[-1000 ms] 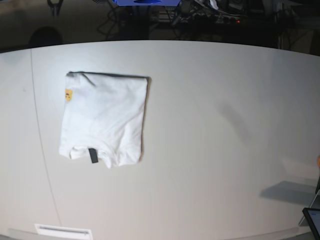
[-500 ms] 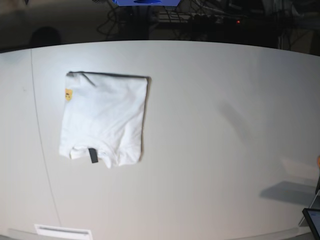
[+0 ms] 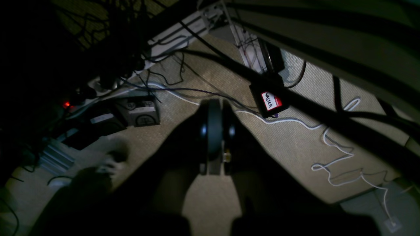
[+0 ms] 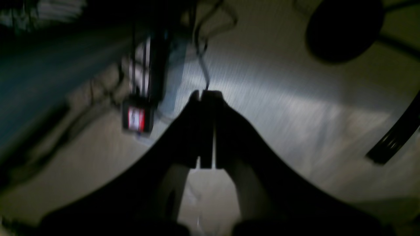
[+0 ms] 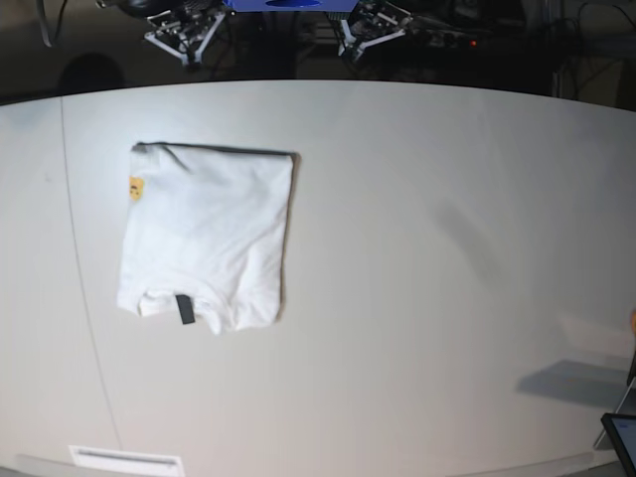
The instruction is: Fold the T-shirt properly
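T-shirt (image 5: 206,237) folded on table (image 5: 427,248)

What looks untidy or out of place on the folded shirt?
The T-shirt lies folded on the table, but its lower edge is uneven, and a yellow bit of print peeks out at its left edge. Nothing else stands out.

My T-shirt (image 5: 204,238) shows plain white, with a small yellow patch at one edge and a dark neck tag (image 5: 186,309). The bench (image 5: 447,199) is pale grey-white. My pincers look black.
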Controlling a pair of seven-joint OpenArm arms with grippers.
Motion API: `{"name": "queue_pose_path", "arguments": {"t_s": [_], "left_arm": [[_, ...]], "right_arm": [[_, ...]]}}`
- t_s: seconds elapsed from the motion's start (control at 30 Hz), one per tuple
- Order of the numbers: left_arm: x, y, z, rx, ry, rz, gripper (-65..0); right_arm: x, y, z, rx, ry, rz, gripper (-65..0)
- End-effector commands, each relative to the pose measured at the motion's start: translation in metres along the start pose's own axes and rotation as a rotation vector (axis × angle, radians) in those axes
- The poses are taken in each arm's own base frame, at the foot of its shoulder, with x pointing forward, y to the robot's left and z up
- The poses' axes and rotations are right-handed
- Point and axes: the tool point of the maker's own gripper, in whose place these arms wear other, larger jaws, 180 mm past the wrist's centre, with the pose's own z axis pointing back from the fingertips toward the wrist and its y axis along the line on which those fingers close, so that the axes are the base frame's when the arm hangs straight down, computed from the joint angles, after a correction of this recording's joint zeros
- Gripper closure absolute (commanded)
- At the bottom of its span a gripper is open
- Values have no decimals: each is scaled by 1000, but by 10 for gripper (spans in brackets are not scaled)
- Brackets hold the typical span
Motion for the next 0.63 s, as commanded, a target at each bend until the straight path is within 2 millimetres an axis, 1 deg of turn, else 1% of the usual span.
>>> {"name": "queue_pose_path", "arguments": {"t_s": [0.0, 0.07, 0.13, 0.23, 0.4, 0.6], "left_arm": [[7, 2, 0, 2, -9, -5, 0], [6, 2, 0, 1, -8, -4, 0], [3, 0, 0, -1, -8, -2, 0], [4, -2, 0, -4, -11, -2, 0], [11, 1, 0, 1, -21, -2, 0], [11, 2, 0, 2, -21, -2, 0]], "right_arm": [[-4, 0, 0, 3, 7, -2, -1], [-5, 1, 0, 4, 7, -3, -1], [-2, 1, 0, 3, 0, -6, -3], [7, -2, -1, -1, -11, -6, -3], [7, -4, -1, -4, -10, -4, -3], [10, -5, -1, -5, -14, -3, -3]]}}
